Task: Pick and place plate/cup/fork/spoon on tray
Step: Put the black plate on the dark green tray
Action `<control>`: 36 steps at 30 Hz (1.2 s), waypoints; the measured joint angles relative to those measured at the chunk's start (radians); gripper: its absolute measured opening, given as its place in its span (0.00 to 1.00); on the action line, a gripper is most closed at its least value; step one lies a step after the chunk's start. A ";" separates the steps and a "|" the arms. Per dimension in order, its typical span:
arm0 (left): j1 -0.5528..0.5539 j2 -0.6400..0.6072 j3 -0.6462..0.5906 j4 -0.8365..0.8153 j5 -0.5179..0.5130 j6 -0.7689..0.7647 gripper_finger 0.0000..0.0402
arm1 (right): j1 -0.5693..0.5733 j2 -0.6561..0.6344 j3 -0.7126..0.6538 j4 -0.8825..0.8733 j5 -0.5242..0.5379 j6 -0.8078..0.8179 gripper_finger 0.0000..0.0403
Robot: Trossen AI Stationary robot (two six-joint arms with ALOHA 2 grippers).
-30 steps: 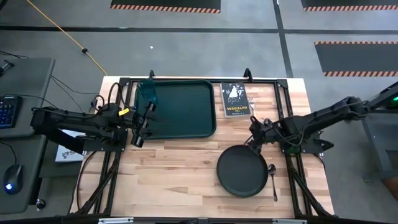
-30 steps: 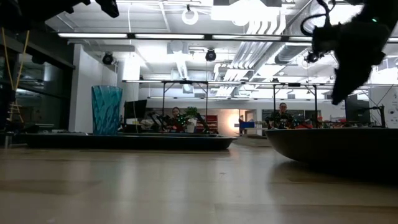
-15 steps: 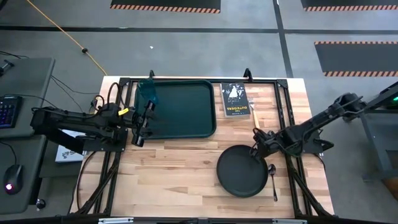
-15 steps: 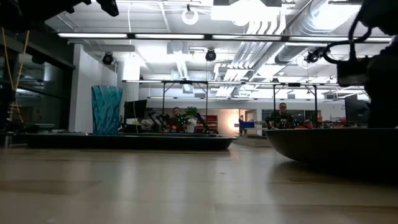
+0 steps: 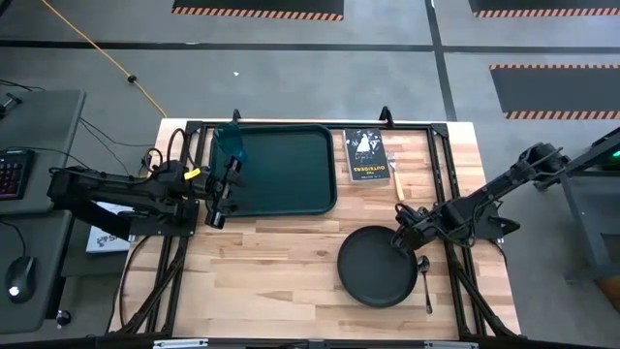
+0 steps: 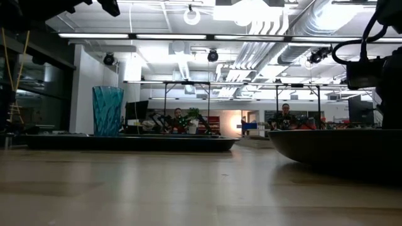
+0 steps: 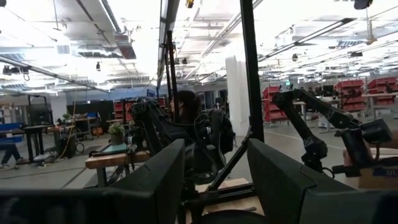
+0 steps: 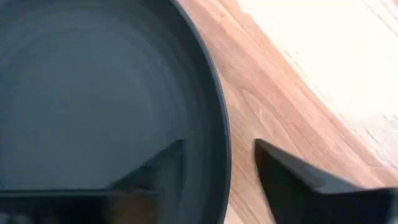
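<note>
The round matt black plate point(image 5: 377, 267) lies on the wooden surface point(image 5: 281, 271) at about 5 o'clock. The thin dark-bowled spoon point(image 5: 425, 281) lies just beside the plate at its 3 o'clock side, on the bare wood.

The right end effector point(image 5: 399, 237) is down at the plate's rim, at about 1 o'clock of the plate. In the right wrist view its two dark fingers point(image 8: 292, 180) are apart, one over the inside of the plate point(image 8: 93, 93) and one over the wood outside, with the raised rim between them; I cannot tell if they touch it.

Farther, at about 2 o'clock, the small light metal fork point(image 5: 395, 175) lies on the wood, just beside the small black book with white print point(image 5: 366, 155).

The large dark green rectangular tray point(image 5: 286, 174) is at about 11 o'clock. The translucent teal-blue cup point(image 5: 230, 141) stands upright in its corner at 10 o'clock. The left end effector point(image 5: 217, 194) is at the tray's 9 o'clock edge, fingers open and holding nothing.
</note>
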 joint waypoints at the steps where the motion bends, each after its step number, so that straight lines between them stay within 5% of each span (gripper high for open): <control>1: 0.000 0.000 0.001 0.000 0.000 0.000 0.41 | 0.000 0.000 0.000 -0.001 -0.002 -0.008 0.33; 3: 0.000 0.000 0.005 -0.001 0.000 0.000 0.41 | 0.000 0.000 0.000 -0.002 -0.017 -0.020 0.13; 5: 0.000 0.000 0.012 0.001 0.000 0.000 0.41 | 0.000 0.000 0.000 0.006 -0.021 -0.041 0.04; 19: 0.000 -0.003 0.016 0.002 0.000 0.014 0.41 | -0.125 -0.027 0.172 0.350 -0.112 -0.465 0.01; 27: 0.000 -0.003 0.017 0.030 0.000 0.029 0.41 | -0.484 0.086 0.291 0.540 0.009 -0.759 0.00; 36: 0.000 -0.003 0.018 0.048 0.000 0.029 0.41 | -0.858 0.544 0.524 0.689 -0.046 -0.620 0.00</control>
